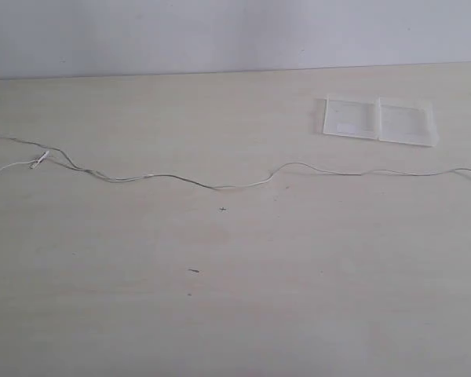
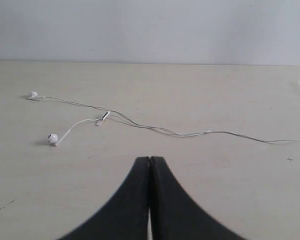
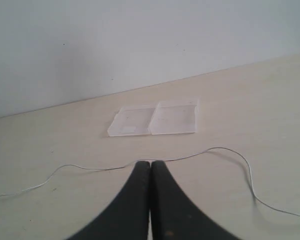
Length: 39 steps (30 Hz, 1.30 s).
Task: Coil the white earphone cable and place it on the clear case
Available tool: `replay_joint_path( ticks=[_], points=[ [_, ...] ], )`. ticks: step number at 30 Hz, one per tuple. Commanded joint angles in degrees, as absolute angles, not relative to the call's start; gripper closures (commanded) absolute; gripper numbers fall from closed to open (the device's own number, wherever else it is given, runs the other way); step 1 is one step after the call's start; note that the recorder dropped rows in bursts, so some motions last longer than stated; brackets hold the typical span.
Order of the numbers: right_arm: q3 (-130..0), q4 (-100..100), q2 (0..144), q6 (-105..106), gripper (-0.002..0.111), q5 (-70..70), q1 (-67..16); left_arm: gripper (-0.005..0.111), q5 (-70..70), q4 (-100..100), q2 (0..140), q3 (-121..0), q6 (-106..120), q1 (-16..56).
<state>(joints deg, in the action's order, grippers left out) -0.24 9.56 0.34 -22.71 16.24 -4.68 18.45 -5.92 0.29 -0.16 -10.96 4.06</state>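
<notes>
We see white earphone cable [image 1: 220,187] strung out uncoiled, apart from clear case [image 1: 379,120] lying flat as drop spot; left gripper [image 2: 149,160], right gripper [image 3: 150,163] closed, empty.

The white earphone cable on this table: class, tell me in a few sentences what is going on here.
Nothing is being handled yet. The white earphone cable lies uncoiled, stretched across the table. The clear case lies open, apart from it, with no cable on it. The left gripper and right gripper are both shut, holding nothing.
</notes>
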Motion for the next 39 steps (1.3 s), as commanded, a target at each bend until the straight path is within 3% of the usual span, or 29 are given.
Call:
replay_joint_path(
  ticks=[1,13,21,29,39],
  points=[
    [0.0,10.0,0.0,-22.6,0.108,15.8,-4.7,0.107,18.0,-5.8,0.0,0.0,-10.9,3.9],
    [0.0,10.0,0.0,-22.6,0.108,15.9,-4.7,0.107,-0.5,-5.6,0.0,0.0,-11.6,3.9],
    [0.0,10.0,0.0,-22.6,0.108,15.9,-4.7,0.107,-2.5,-6.9,0.0,0.0,-9.5,3.9],
    [0.0,10.0,0.0,-22.6,0.108,15.9,-4.7,0.107,-3.4,-5.7,0.0,0.0,-22.8,3.9],
    [0.0,10.0,0.0,-22.6,0.108,16.0,-4.7,0.107,-45.6,-5.0,0.5,-3.5,-30.8,3.9]
  ],
)
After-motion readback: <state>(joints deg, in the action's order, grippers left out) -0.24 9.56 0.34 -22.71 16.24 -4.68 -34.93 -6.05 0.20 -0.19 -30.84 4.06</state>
